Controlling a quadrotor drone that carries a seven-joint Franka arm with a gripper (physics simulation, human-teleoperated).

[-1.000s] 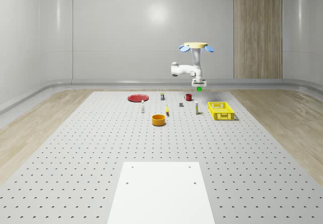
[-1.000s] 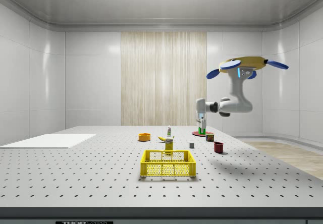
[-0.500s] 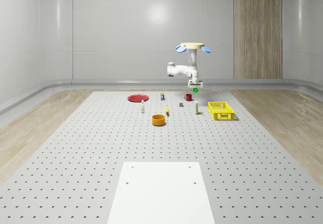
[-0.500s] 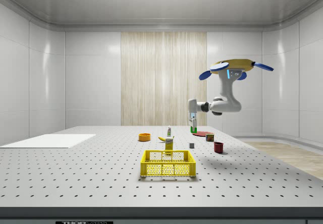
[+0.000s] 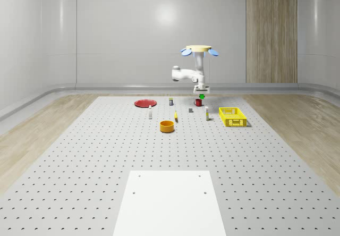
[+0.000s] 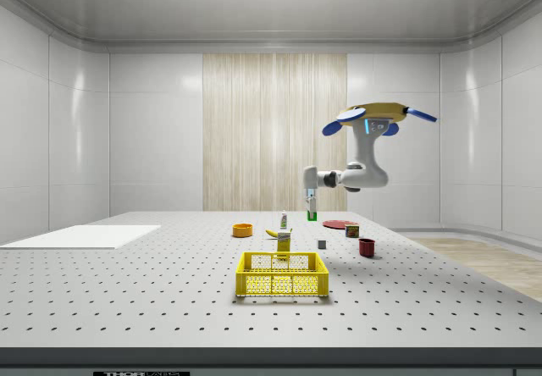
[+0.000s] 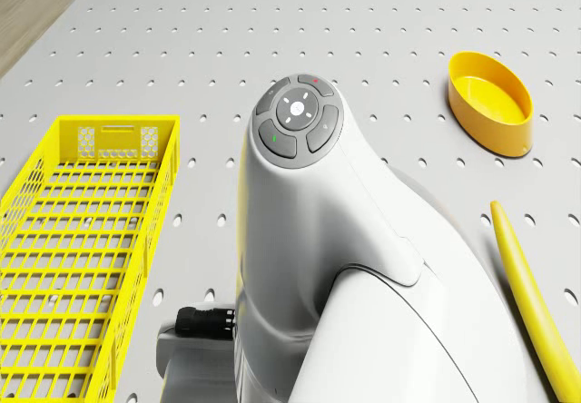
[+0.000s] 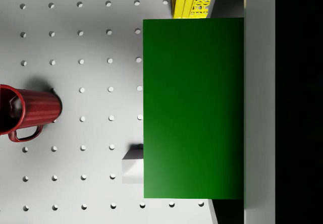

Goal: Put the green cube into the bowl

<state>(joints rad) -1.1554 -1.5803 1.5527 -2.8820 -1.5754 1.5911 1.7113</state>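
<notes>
Shifted toward the whole-scene view's left since a second ago, drone (image 5: 197, 49) and arm alike, closing on the bowl (image 5: 167, 126). Going left to right in that view: bowl resting on the bench (image 5: 79, 156), banana (image 5: 176, 117) just beside it; then hand (image 5: 202, 94) clamped on the cube (image 5: 202, 96), held well above the mug (image 5: 198, 102) for clearance; then crate (image 5: 232, 116), well apart. Hovering aloft, not yet over the bowl.
</notes>
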